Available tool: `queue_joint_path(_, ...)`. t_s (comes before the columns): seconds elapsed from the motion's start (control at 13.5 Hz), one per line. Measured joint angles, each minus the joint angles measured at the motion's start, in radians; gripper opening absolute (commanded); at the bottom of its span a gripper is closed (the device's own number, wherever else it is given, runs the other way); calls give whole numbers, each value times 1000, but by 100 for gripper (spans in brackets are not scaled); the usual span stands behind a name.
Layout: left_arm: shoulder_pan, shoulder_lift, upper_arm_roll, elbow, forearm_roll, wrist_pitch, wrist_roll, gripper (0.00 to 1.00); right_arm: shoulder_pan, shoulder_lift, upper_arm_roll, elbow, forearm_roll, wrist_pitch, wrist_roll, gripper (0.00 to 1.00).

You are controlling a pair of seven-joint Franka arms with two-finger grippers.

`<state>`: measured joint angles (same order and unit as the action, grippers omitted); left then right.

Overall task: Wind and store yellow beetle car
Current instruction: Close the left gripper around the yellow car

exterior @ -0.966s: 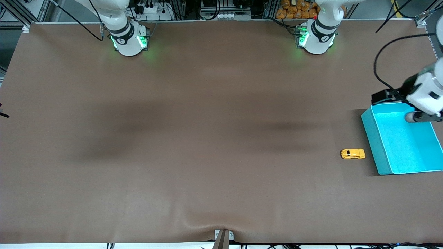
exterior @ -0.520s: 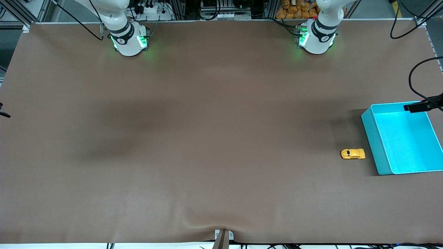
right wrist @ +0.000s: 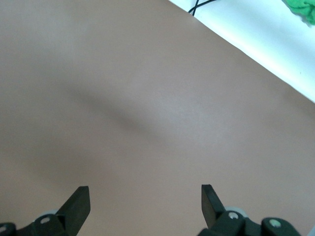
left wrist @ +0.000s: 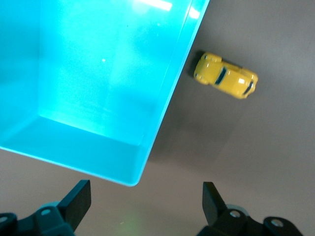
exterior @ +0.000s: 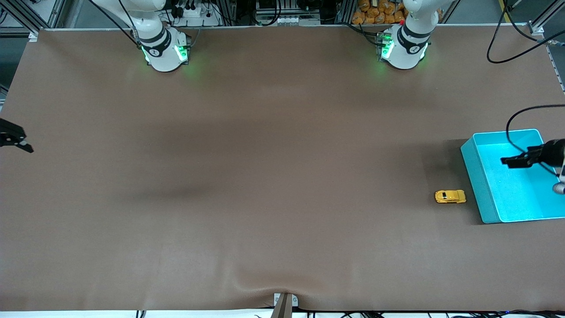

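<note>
Your right gripper (right wrist: 142, 204) hangs wide open, holding nothing, over the table's (exterior: 265, 154) right-arm end. The yellow beetle car (exterior: 450, 196) sits just beside the turquoise bin (exterior: 474, 176), outside it. Your left gripper (left wrist: 145, 204), spread wide, hovers unladen over the bin.

Yellow beetle car (exterior: 450, 196) with dark windows — turquoise bin (exterior: 474, 168) — plain brown table (exterior: 265, 176).

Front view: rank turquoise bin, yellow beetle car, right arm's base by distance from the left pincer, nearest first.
1. Turquoise plastic bin: directly under the open left pincer, at the left arm's end of the table.
2. Tiny yellow beetle toy car: on the table beside the bin, apart from it.
3. Right arm's white base: top of the view, toward the right arm's end.
</note>
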<state>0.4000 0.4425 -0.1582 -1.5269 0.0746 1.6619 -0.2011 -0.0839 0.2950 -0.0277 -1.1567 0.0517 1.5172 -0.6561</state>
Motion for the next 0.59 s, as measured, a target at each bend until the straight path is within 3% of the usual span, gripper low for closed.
queue_joint_path(0.22,-56,32,-7,8,69,74,-131,100,57,-22,9,0,1,-41,287,100)
queue_joint_path(0.59,-113,107,-7,8,151,160,-494,100,100,-29,9,-14,-4,-94,467,100)
